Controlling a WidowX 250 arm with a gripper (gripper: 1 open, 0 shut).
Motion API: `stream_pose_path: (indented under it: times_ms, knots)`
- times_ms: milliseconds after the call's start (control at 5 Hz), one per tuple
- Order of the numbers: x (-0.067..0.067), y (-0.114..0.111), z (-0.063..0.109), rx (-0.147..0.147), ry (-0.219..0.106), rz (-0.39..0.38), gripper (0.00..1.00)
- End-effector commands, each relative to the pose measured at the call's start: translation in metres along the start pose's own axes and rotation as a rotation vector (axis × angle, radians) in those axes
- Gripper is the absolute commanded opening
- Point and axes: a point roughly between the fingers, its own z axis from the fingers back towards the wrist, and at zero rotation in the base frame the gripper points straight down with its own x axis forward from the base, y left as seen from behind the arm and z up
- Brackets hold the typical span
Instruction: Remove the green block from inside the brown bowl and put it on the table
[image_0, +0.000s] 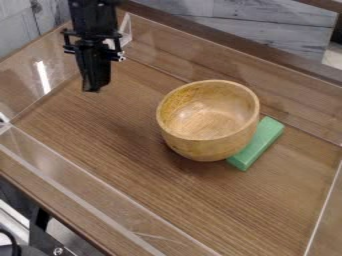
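The brown bowl stands upright right of the table's middle, and its inside shows only bare wood. The green block lies flat on the table against the bowl's right side, partly hidden behind its wall. My gripper hangs at the far left, well away from the bowl and the block. It points down, its fingers are shut together and hold nothing.
Clear glossy plastic walls run round the table's edges. The left wall stands close to the gripper. A grey board wall lies beyond the back edge.
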Motion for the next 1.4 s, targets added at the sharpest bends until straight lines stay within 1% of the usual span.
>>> stream_pose_path:
  times_ms: [0,200,600,1000,1200]
  knots:
    - [-0.004,-0.004,0.009,0.043,-0.051,-0.049,0.0]
    - [-0.008,-0.006,0.005,0.05,-0.055,-0.064,0.0]
    - [-0.016,-0.01,-0.008,0.069,-0.062,-0.094,0.0]
    - [-0.019,-0.014,-0.026,0.081,-0.067,-0.111,0.0]
    - [-0.018,-0.017,-0.032,0.085,-0.071,-0.117,0.0]
